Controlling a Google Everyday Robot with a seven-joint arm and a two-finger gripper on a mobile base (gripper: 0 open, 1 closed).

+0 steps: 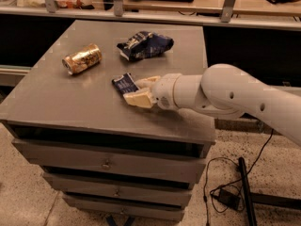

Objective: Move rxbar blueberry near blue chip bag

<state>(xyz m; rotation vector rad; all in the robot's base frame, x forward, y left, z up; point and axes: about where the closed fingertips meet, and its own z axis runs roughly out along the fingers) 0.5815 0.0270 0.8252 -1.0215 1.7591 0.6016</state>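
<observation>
The rxbar blueberry (123, 83) lies flat on the grey top of a cabinet (56, 100), a little right of the middle and closer to the front edge than to the back. It is a small dark blue wrapper with pale lettering, turned at a slant, its left end pointing toward the back left.

The gripper (136, 91) is at the bar's right end, low over the cabinet top, with its cream tip reaching in from the right. The bar's right end meets that tip, but whether the gripper is clamped on the bar or only set around it cannot be told from this view. The bar looks to be resting on the surface, not lifted. Behind the gripper, the white arm (230, 95) runs off to the right and out of view.

The blue chip bag (145, 44) sits behind the bar, toward the back of the cabinet top, crumpled and shiny with white patches. It is near the bar but not touching it; bare grey surface shows between them.

1 gold can (82, 59) lies on its side to the left, apart from both the bar and the bag.

Below the top, the cabinet has drawers (106, 164). On the speckled floor to the right, a black cable (221, 192) lies in loops.
</observation>
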